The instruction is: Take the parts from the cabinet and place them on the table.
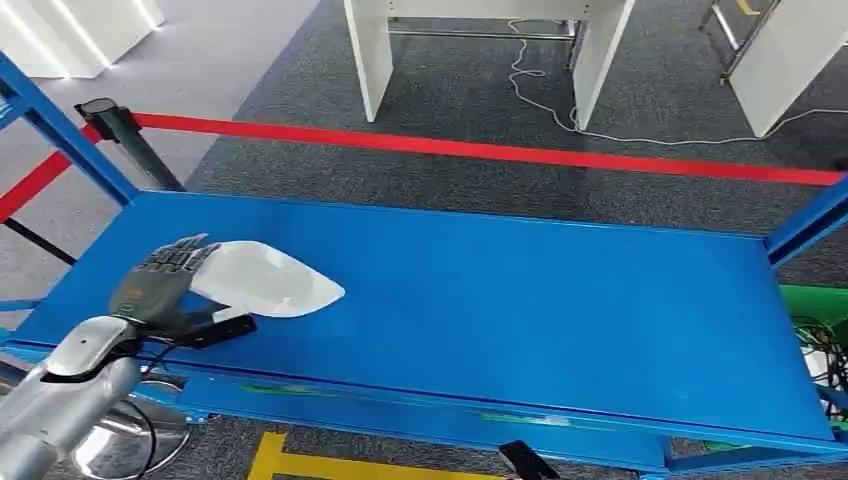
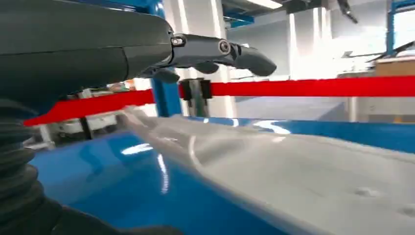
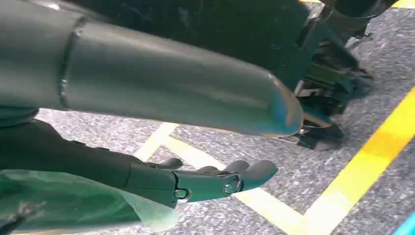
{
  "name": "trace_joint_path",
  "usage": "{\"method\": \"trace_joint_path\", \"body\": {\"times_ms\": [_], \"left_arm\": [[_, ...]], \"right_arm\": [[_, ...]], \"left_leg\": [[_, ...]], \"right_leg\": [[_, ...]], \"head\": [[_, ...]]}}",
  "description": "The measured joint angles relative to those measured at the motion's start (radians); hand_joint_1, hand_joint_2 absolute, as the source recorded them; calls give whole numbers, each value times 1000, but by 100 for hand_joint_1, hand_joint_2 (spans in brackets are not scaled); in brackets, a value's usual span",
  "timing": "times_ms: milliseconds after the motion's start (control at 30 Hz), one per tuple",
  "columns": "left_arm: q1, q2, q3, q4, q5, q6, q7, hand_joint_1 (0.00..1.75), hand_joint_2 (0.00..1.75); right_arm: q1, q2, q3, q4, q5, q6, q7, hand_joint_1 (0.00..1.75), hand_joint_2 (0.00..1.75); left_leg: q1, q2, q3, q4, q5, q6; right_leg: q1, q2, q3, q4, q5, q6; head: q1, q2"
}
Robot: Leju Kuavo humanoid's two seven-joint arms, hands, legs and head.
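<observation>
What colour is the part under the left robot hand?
White, glossy part, on the blue table; clearest in the head view.

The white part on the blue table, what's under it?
The white part lies on the blue table, the left robot hand holding its near end. Anything beneath is covered.

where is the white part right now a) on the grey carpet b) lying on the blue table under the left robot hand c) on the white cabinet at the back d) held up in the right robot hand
b: the white part lies flat on the blue table, with the left robot hand resting on its near end.
</observation>
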Motion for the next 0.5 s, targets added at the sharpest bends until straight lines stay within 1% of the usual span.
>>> {"method": "trace_joint_path", "body": {"times_ms": [33,67,100,133,167,233,267,300,333,400,433,467,500], "left_arm": [[0,2,2,12,-3,5,2,175,175],[1,2,2,23,-6,11,3,175,175],[3,2,3,33,-6,16,3,175,175],[5,2,5,41,-6,22,3,175,175],[5,3,8,45,-6,28,3,175,175],[5,8,18,51,-6,32,2,175,175],[5,10,22,53,-6,33,2,175,175],[4,10,23,56,-6,35,2,175,175],[6,12,24,58,-6,35,2,175,175],[7,15,24,61,-6,39,-1,175,175],[7,15,24,61,-6,41,-2,175,175],[5,14,25,62,-6,45,-2,175,175],[3,14,25,62,-6,47,-3,175,175]], "right_arm": [[1,0,0,0,4,0,-1,0,0],[2,0,0,0,6,-1,-3,0,0],[4,0,0,0,8,-2,-5,0,0],[5,0,0,0,8,-5,-6,0,0],[4,0,0,0,8,-7,-8,0,0],[3,0,0,0,8,-11,-10,0,0],[3,0,0,0,8,-11,-12,0,0],[1,0,-1,0,8,-13,-14,0,0],[1,0,-1,0,8,-13,-14,0,0],[3,0,-1,0,8,-13,-14,0,0],[2,0,-1,0,8,-13,-14,0,0],[1,0,-1,0,8,-13,-15,0,0],[0,0,-1,-1,8,-13,-15,0,0]], "left_leg": [[0,0,-35,81,-37,-3],[0,0,-70,156,-65,-4],[0,0,-92,204,-75,-4],[0,0,-90,200,-60,-2],[0,0,-69,152,-23,2],[-2,0,15,-25,66,14],[-5,0,42,-86,72,22],[-8,1,48,-105,66,24],[-10,1,43,-100,67,24],[-12,-1,41,-101,67,28],[-3,1,46,-114,76,37],[-2,2,47,-116,77,40],[-1,2,45,-116,78,44]], "right_leg": [[1,0,0,0,0,-1],[3,0,-1,0,0,-2],[4,-1,-1,0,0,-2],[5,-1,-1,0,0,-2],[7,0,0,1,0,-2],[9,1,3,1,0,-2],[9,1,2,0,0,-1],[16,2,-5,4,0,3],[14,1,-9,3,3,8],[11,-1,-7,-1,4,18],[13,-1,-12,3,-3,25],[12,-1,-24,23,-22,30],[11,-1,-48,77,-56,33]], "head": [[0,0],[0,0],[0,0],[1,0],[0,0],[0,0],[1,0],[1,0],[2,0],[2,0],[1,0],[3,0],[8,0]]}}
